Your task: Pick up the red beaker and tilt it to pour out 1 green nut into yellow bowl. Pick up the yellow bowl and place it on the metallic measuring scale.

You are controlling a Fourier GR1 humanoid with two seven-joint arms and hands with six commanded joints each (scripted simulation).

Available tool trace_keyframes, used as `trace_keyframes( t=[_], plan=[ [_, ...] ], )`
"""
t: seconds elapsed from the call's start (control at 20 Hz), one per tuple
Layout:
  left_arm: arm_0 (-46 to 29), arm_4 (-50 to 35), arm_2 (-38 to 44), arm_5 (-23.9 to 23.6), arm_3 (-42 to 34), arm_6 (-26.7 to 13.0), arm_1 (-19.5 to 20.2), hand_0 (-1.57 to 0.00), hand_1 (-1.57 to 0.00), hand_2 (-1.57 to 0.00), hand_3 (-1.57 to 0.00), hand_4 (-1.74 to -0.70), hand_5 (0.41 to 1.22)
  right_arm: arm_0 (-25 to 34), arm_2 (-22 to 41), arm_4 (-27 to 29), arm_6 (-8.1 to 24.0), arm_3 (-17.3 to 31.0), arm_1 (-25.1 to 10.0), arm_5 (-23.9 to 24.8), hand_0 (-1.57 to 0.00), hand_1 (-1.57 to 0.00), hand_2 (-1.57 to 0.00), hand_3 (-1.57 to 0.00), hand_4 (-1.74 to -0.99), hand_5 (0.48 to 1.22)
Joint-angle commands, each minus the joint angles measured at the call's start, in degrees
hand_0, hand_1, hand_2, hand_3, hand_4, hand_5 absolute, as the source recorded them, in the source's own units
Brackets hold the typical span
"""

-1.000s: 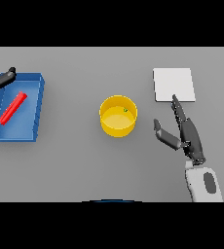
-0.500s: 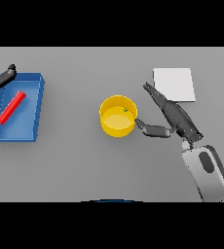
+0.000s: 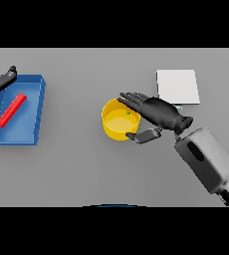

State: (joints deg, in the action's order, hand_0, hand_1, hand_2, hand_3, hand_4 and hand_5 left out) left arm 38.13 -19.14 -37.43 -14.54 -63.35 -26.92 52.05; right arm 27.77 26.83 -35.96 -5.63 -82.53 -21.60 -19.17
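Note:
The yellow bowl (image 3: 115, 122) stands mid-table with a small green nut (image 3: 128, 113) inside it. My right hand (image 3: 156, 112) is at the bowl's right side, open. Its straight fingers (image 3: 131, 98) lie over the far right rim, and its thumb (image 3: 143, 135) sits by the near right wall, so the bowl's right edge lies between them. The flat, pale measuring scale (image 3: 177, 85) lies behind the hand, to the right. The red beaker (image 3: 12, 109) lies on its side in a blue tray (image 3: 35, 112) at the left. My left hand (image 3: 1, 79) rests open at the tray's far left corner.
The blue tray takes up the left side of the table. My right forearm (image 3: 208, 162) crosses the lower right area. Bare grey table lies between the tray and the bowl.
My right hand has swung left from beside the scale to the yellow bowl, its fingers now over the rim and its thumb at the wall. Bowl, beaker and left hand have not moved.

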Motion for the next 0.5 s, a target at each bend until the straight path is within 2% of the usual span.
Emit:
trace_keyframes(
  t=[0.0, 0.25, 0.3, 0.45],
  plan=[
    [-0.19, -0.39, 0.32, 0.18, -0.19, 0.08, 0.41, 0.00, 0.00, 0.00, 0.00, -0.76, 0.717, 1.51, 1.06, -0.82, 0.39, 0.86, -0.25, -1.44, 0.00, 0.00, 0.00, 0.00, -1.226, 0.632],
    [-0.66, -1.23, 0.96, -0.18, -0.44, 0.57, 0.29, 0.00, 0.00, 0.00, 0.00, -0.78, 0.721, 4.40, 5.05, -3.23, -1.93, 3.69, -0.06, -4.13, 0.00, 0.00, 0.00, 0.00, -1.214, 0.648],
    [-1.33, -1.61, 1.31, -0.12, -0.08, 1.65, 0.36, 0.00, 0.00, 0.00, 0.00, -0.78, 0.722, 4.99, 5.71, -3.84, -2.54, 5.01, 0.15, -4.05, 0.00, 0.00, 0.00, 0.00, -1.217, 0.651],
    [-0.52, -1.27, 1.18, -0.15, 0.65, 1.53, -0.27, 0.00, 0.00, 0.00, 0.00, -0.79, 0.729, 6.15, 7.42, -5.21, -3.95, 8.27, 1.20, -3.49, 0.00, 0.00, 0.00, 0.00, -1.228, 0.656]
  ],
)
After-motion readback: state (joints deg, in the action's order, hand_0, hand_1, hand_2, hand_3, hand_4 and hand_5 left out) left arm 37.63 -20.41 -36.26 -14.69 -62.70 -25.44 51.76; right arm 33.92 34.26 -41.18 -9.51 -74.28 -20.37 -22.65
